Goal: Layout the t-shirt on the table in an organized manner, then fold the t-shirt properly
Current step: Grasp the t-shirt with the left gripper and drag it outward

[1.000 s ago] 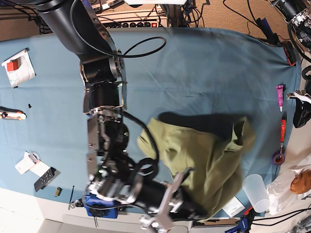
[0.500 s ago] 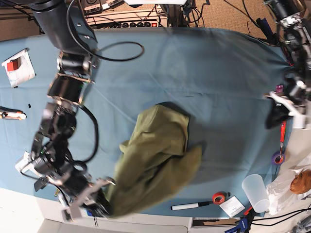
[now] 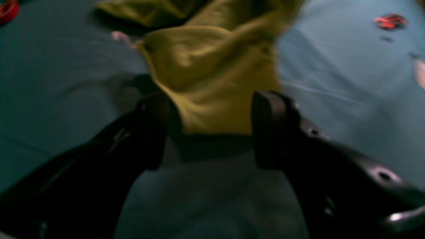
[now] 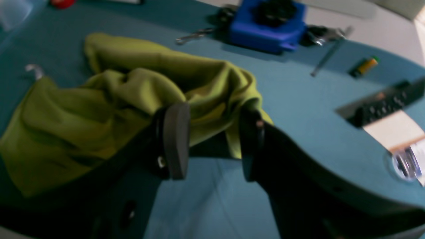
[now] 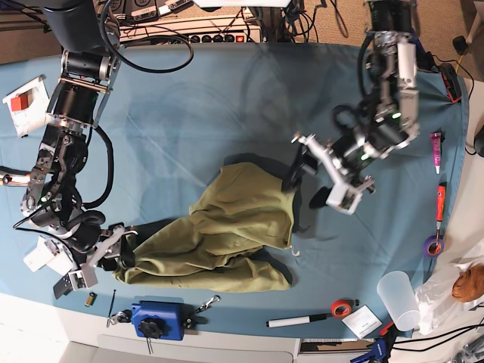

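The olive-green t-shirt point(image 5: 227, 231) lies crumpled in a low heap on the blue-teal table point(image 5: 249, 98), slightly toward its front. My left gripper point(image 5: 305, 185) hovers at the shirt's upper right edge. In the left wrist view the left gripper point(image 3: 211, 132) is open, and a fold of the t-shirt point(image 3: 212, 73) lies just beyond its fingertips. My right gripper point(image 5: 123, 249) is at the shirt's left end. The right wrist view shows the right gripper point(image 4: 214, 146) open too, with the bunched t-shirt point(image 4: 99, 113) right behind its dark pads point(image 4: 176, 142).
A blue box point(image 5: 159, 319) sits at the front edge, with a marker point(image 5: 295, 321) and a red tape ring point(image 5: 342, 308) further right. A plastic cup point(image 5: 398, 299) stands at the front right. A remote point(image 5: 72, 278) lies at the front left. A red screwdriver point(image 5: 440, 200) lies at the right edge.
Both grippers have gone from shut to open. The shirt has dropped and spread lower across the table. The left arm swung in from the right edge to the shirt's upper right.
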